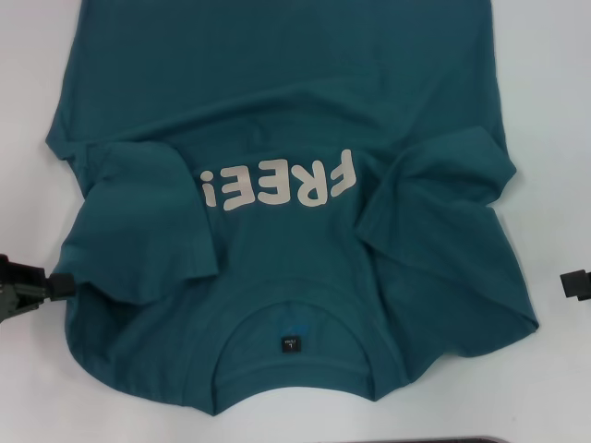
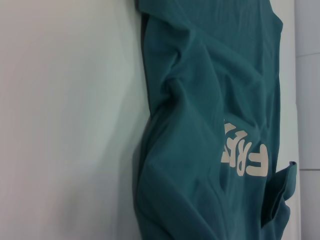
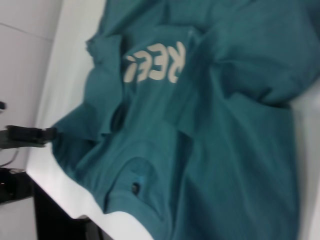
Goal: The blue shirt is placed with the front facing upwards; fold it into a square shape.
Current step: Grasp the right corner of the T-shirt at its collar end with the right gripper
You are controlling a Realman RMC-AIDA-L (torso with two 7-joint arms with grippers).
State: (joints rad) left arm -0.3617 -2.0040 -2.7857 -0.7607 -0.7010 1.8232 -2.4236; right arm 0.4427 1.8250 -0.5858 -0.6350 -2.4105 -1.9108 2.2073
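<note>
Clearly the blue shirt (image 1: pixel 277 120) is soft, light cotton that will drape and bunch rather than hold a shape. It lies front up on the white counter (image 1: pixel 554 92), collar (image 1: pixel 291 355) toward the robot, the "FREE!" lettering (image 1: pixel 277 185) reading upside down from the head view. Both short sleeves are already flopped inward over the chest, and the fabric is rumpled around them.

The left claw (image 1: pixel 57 284) sits at the shirt's left edge, near the shoulder, touching or just beside the cloth; it is closed, likely pinching fabric. The right claw (image 1: pixel 571 284) is at the right margin of the head view, apart from the shirt's edge, and its opening cannot be told.

Judging by how it lies, the cloth should slide easily on the smooth counter, so a single-point pull would likely drag the whole garment. Better holds look like the shoulder seams beside the collar or the side edges, taken by both arms together and lifted low so the layers fall flat.
</note>
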